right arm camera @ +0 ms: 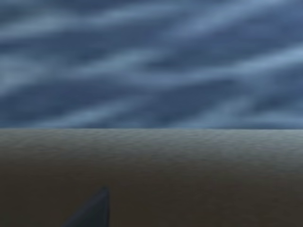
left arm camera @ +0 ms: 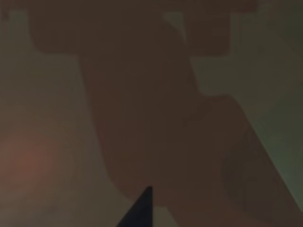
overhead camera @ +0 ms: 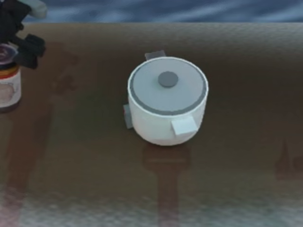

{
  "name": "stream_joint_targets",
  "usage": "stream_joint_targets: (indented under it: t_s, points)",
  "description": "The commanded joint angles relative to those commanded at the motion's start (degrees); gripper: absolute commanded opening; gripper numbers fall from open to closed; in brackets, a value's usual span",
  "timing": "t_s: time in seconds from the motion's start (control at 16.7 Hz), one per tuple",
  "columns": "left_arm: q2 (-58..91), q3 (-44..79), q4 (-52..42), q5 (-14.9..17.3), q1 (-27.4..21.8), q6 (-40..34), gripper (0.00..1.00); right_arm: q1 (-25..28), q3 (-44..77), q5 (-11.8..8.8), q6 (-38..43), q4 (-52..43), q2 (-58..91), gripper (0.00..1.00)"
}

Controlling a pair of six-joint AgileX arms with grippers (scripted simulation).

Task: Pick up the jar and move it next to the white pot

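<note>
The jar (overhead camera: 8, 80), with a dark lid, an orange band and a white label, stands at the far left edge of the top view, partly cut off. My left gripper (overhead camera: 24, 49) is right against the jar's upper part, reaching in from the back left corner. The white pot (overhead camera: 166, 101), with its grey ring and knob, sits in the middle of the table, well to the right of the jar. The left wrist view holds only table and the arm's shadow; the jar is out of that view. My right gripper (right arm camera: 142, 221) is parked, out of the top view, with one dark fingertip (right arm camera: 94, 210) showing.
The brown table (overhead camera: 236, 156) stretches wide on all sides of the pot. Its back edge (overhead camera: 189, 22) runs along the top, with a blue backdrop beyond. Faint shadows lie in front of the pot and at the far right.
</note>
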Motion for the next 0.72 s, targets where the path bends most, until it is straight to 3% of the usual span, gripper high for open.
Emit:
stream_joint_targets:
  t_s: [0.48,0.72]
  points:
    - [-5.78,-16.24,24.34,-8.49,-10.89,-32.40,0.00,0.00,0.00,0.00,0.00,0.00,0.00,1.00]
    - [-8.06,-23.14,33.45,-11.66,-14.92,-43.27,0.00,0.00,0.00,0.00,0.00,0.00,0.00,1.00]
